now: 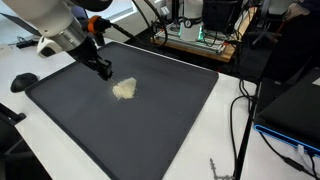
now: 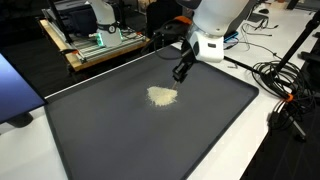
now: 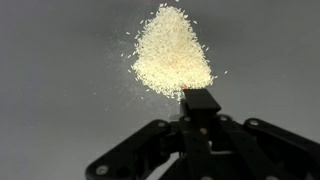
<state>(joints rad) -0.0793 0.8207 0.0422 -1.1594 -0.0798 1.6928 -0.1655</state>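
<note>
A small heap of pale yellowish grains [image 1: 124, 90] [image 2: 162, 97] [image 3: 170, 55] lies on a dark grey mat [image 1: 150, 130] [image 2: 120, 140]. My black gripper [image 1: 104, 72] [image 2: 179, 73] [image 3: 199, 97] hangs just beside the heap, tip pointed down toward the mat. In the wrist view the jaws look like one block whose tip sits at the near edge of the grains. I see a thin stick-like item held between them. Scattered single grains ring the heap.
The mat lies on a white table [image 1: 20, 70] [image 2: 290, 150]. Black cables [image 1: 240, 110] [image 2: 285, 90] trail along the table beside the mat. A wooden bench with electronics [image 1: 200, 40] [image 2: 95, 45] stands behind it. A dark round object [image 1: 23, 82] rests at a mat corner.
</note>
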